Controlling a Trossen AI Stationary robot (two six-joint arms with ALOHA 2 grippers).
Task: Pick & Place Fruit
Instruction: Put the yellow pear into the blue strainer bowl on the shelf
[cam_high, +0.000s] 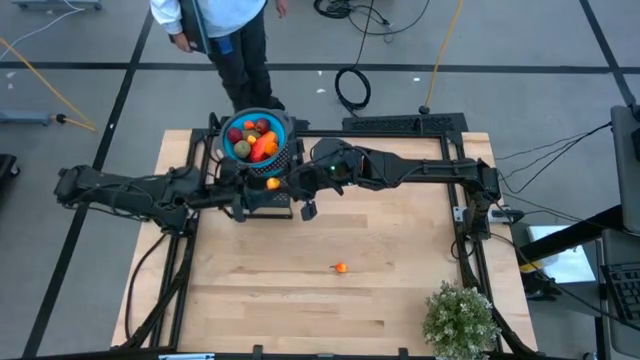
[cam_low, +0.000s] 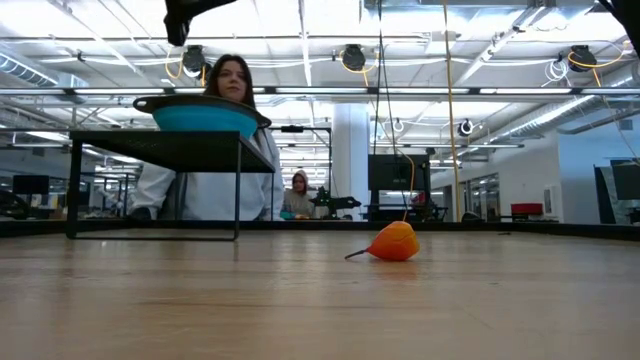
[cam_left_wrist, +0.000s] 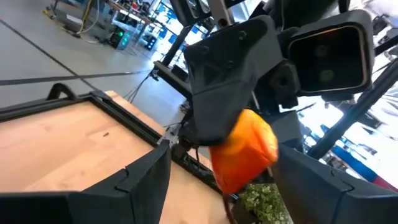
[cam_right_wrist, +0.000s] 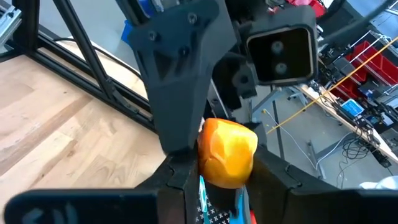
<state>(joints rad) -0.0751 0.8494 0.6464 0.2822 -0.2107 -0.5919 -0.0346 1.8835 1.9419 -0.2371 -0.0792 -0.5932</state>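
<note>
Sitting on a dark raised stand (cam_low: 150, 150) at the far edge of the table (cam_high: 380, 240), a blue bowl (cam_high: 232, 150) is seen filled with toy fruit (cam_high: 258, 138): dark red, yellowish and orange-red pieces are piled inside, with one longer red-orange piece (cam_high: 264, 147) leaning against the rim. One small orange fruit (cam_high: 341, 267) is left alone on the bare wood, well apart from the bowl, and is shown in the low view (cam_low: 394, 242) lying on its side with a thin stem. Just in front of the bowl, both grippers are met over another orange fruit (cam_high: 272, 183). The right gripper (cam_right_wrist: 214, 171) is seen clamped on this orange fruit (cam_right_wrist: 227, 152), its fingers pressed to either side. The left gripper (cam_left_wrist: 217, 177) is set with its fingers (cam_left_wrist: 140, 180) spread apart around the same fruit (cam_left_wrist: 244, 155), not gripping it; contact on the left side cannot be told. A bushy potted plant (cam_high: 460, 318) is placed at the near right corner. A person (cam_high: 222, 30) is stood behind the table.
</note>
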